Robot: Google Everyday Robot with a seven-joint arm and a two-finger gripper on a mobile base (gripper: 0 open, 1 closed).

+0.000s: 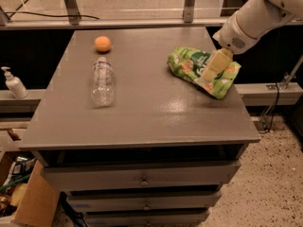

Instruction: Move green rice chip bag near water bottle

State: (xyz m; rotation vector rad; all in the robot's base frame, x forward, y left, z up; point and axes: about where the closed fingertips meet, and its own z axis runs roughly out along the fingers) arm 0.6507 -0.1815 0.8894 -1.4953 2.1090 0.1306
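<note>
Grey cabinet top (142, 122): gripper (209, 76) down on the green rice chip bag (187, 63), grip impossible to tell; water bottle (102, 82) lies well apart from it.

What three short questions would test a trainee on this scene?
1. Fill in: the orange lies by the bottle's ___ end.
2. True or false: the bottle stands upright.
3. The gripper is above: A) the orange, B) the bag, C) the bottle?
Key: 1 cap; 2 false, it lies flat; 3 B.
</note>
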